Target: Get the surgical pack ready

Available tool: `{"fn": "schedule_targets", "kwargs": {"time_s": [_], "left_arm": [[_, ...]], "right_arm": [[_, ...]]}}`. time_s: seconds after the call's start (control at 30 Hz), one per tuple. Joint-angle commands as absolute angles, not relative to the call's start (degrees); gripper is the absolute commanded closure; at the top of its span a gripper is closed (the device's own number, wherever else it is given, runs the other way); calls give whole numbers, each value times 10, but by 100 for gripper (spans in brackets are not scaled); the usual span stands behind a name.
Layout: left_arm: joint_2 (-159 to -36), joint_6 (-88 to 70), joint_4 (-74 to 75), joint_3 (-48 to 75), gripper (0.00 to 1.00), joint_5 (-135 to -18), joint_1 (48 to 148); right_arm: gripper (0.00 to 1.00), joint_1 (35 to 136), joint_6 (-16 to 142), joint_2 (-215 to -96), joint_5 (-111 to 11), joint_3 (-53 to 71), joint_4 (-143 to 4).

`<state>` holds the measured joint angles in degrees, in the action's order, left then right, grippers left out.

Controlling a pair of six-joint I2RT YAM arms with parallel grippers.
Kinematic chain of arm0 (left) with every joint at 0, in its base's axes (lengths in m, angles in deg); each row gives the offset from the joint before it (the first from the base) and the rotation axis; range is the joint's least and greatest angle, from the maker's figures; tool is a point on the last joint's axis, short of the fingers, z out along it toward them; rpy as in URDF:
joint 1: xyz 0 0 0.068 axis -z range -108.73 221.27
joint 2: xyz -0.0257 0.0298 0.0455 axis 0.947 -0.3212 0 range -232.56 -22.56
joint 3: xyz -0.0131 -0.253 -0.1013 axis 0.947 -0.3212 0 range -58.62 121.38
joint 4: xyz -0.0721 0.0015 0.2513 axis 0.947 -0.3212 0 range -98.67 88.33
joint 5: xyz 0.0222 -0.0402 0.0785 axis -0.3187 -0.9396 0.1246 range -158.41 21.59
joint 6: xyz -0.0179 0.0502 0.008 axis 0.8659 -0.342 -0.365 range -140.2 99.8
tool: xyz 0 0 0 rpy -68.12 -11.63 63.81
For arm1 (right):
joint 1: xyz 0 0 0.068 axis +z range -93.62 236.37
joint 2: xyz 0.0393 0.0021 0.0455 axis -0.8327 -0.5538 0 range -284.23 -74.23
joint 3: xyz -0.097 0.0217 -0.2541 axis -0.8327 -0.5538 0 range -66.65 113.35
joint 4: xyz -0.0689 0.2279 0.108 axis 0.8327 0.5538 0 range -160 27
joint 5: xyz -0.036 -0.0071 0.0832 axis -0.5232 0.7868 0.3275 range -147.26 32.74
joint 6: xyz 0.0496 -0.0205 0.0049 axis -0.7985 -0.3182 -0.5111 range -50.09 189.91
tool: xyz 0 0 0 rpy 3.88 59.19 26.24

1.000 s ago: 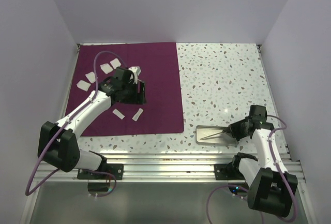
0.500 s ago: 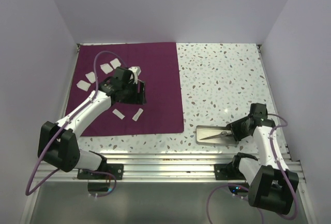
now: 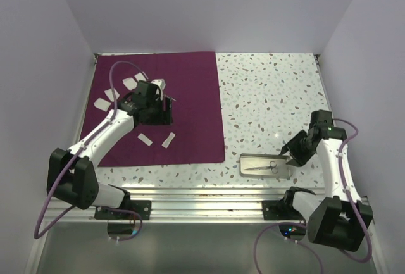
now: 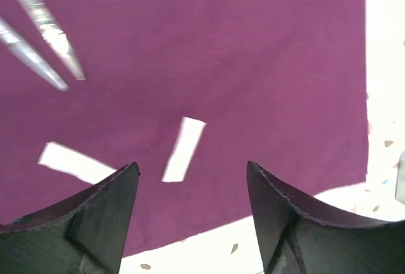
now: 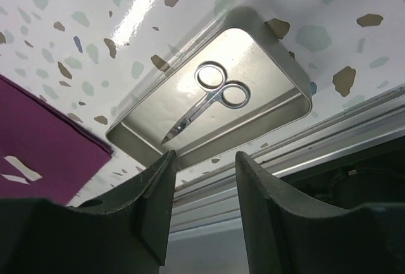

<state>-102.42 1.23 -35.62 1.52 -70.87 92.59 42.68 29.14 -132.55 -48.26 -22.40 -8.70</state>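
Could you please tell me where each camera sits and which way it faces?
Top: fixed above and behind, looking down on the table; left arm and right arm show, left pincer over the cloth, right pincer by the tray.
Left wrist: on the left arm, looking down at cloth and gauze; its open fingers frame the bottom.
Right wrist: on the right arm, looking down at the scissors in the tray; its open fingers show below.
Shared: top and right wrist both show tray and scissors.

Silver instrument (image 4: 44,22) half out of frame
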Motion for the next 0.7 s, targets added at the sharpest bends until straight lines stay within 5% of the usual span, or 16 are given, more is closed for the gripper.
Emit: {"fn": "schedule_targets", "kwargs": {"time_s": [0.0, 0.37, 0.5, 0.67], "left_arm": [[-1039, 35, -363, 50, 29, -663, 878], [-1219, 73, -405, 220, 44, -591, 749], [-1307, 74, -431, 298, 59, -583, 731], [-1386, 86, -449, 341, 59, -578, 731]], "right_arm": [[54, 469, 384, -1360, -470, -165, -67], [53, 622, 446, -1486, -471, -64, -116], [52, 625, 466, -1497, -451, -55, -124], [52, 625, 480, -1497, -447, -59, -131]]}}
